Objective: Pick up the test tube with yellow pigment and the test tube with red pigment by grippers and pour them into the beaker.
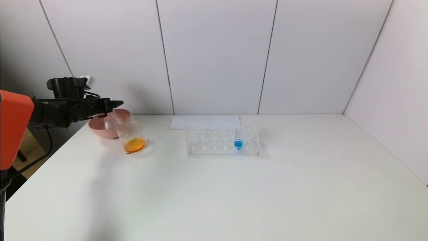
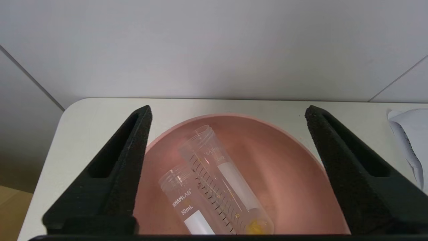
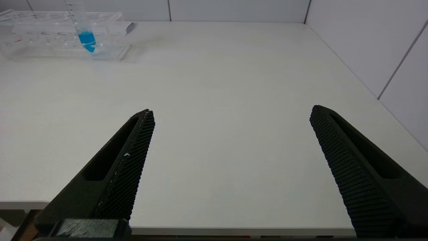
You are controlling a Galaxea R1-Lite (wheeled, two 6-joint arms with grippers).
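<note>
Now we are holding our left gripper point(image 2: 227, 117) over the pink bowl point(image 2: 294, 160) at the far left corner of the white table point(image 1: 234, 187), its fingers point(image 2: 128, 157) spread wide and gripping nothing. Two clear tubes are lying inside the bowl, touching side by side: one point(image 2: 230, 187) is showing a yellow residue at its tip, so we are taking it for the test tube with yellow pigment, while the other point(image 2: 187, 201), labelled 50mL, is looking emptied, and we cannot tell its pigment. Just beside the bowl, the beaker point(image 1: 132, 135) is standing upright with orange liquid pooling in its base. Farther along the table, the clear tube rack point(image 1: 222, 144) is keeping a blue-liquid tube point(image 1: 238, 139) upright, with a white sheet of paper point(image 1: 204, 122) lying behind it. Our right gripper point(image 3: 230, 113) is hovering near the table's front right edge, well apart from everything, its fingers likewise wide and holding nothing. Pale grey wall panels point(image 1: 214, 53) are enclosing the table at the back and right.
</note>
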